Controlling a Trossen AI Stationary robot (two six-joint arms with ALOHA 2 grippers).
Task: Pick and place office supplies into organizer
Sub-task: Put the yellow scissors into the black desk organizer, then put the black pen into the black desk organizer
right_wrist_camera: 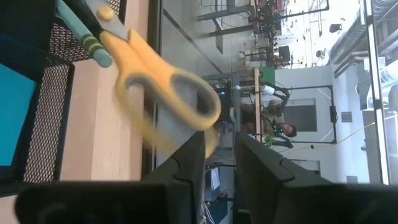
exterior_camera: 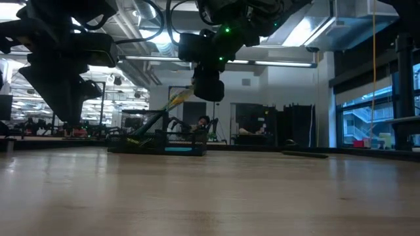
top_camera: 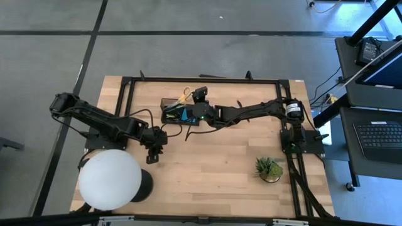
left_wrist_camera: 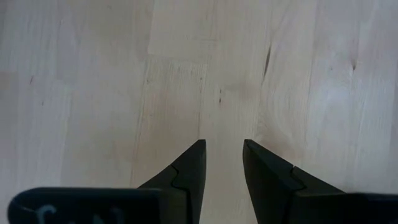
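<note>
The black mesh organizer (top_camera: 171,113) (exterior_camera: 157,145) sits on the far middle of the table. A blue note pad (top_camera: 186,115) (right_wrist_camera: 12,118) lies in it. Yellow-handled scissors (top_camera: 184,95) (right_wrist_camera: 168,81) and a teal pen (right_wrist_camera: 81,31) stand tilted in it, handles up, leaning on its wall. My right gripper (top_camera: 200,93) (right_wrist_camera: 219,144) is right beside the scissors' handles, pointing level, open by a narrow gap. My left gripper (top_camera: 151,157) (left_wrist_camera: 224,144) hangs over bare wood nearer the front, open by a narrow gap, holding nothing. My right gripper stands with its fingertips (right_wrist_camera: 198,149) next to the blurred lower handle loop of the scissors (right_wrist_camera: 186,127). I cannot tell whether a fingertip touches the loop. Nothing lies between the fingers. The scissors' blades stay down in the organizer.
A thin dark cable of my right arm hangs in front of the organizer. The big white globe lamp (top_camera: 110,177) stands at the near left, and a small potted plant (top_camera: 269,168) at the near right. A black metal frame (top_camera: 201,80) borders the table.
</note>
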